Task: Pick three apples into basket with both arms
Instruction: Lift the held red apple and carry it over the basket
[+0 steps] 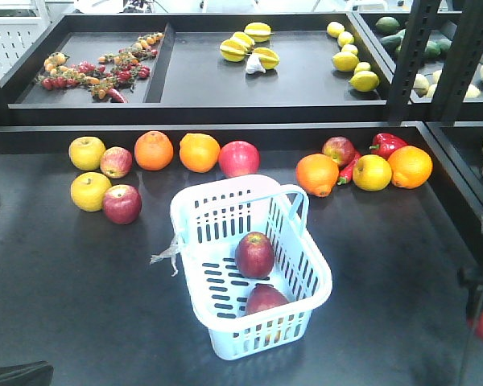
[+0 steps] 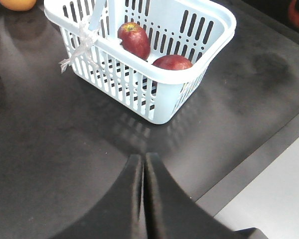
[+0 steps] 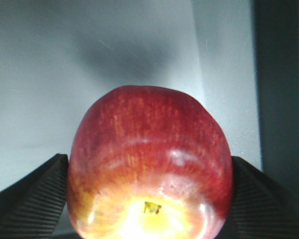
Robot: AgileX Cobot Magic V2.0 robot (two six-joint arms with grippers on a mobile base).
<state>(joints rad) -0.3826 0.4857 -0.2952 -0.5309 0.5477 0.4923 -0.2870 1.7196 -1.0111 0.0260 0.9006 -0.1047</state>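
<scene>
1. On the far left of the desk (image 1: pixel 80 305) I see a group of fruit: two yellow apples (image 1: pixel 88 153), a small reddish apple (image 1: pixel 116 162) and a dark-red apple (image 1: pixel 121 203) lying outside the basket.
2. My left pincer (image 2: pixel 143 172) is clenched, its two dark fingers pressed together with nothing between them, and it hangs over the near part of the desk, well to the left of the basket.
3. The basket (image 1: pixel 318 277) stands in the middle of the desk. Two apples are inside: one apple (image 1: pixel 254 254) near the centre, a second apple (image 1: pixel 266 299) at the near wall.
4. Behind the basket lies a row of oranges (image 1: pixel 154 150) and more fruit.
5. My right pincer (image 3: pixel 149 199) is grasping a third apple (image 3: pixel 149 159) between its ribbed pads (image 3: pixel 30 199). In the front view this apple shows at the right edge, clear of the basket.
</scene>
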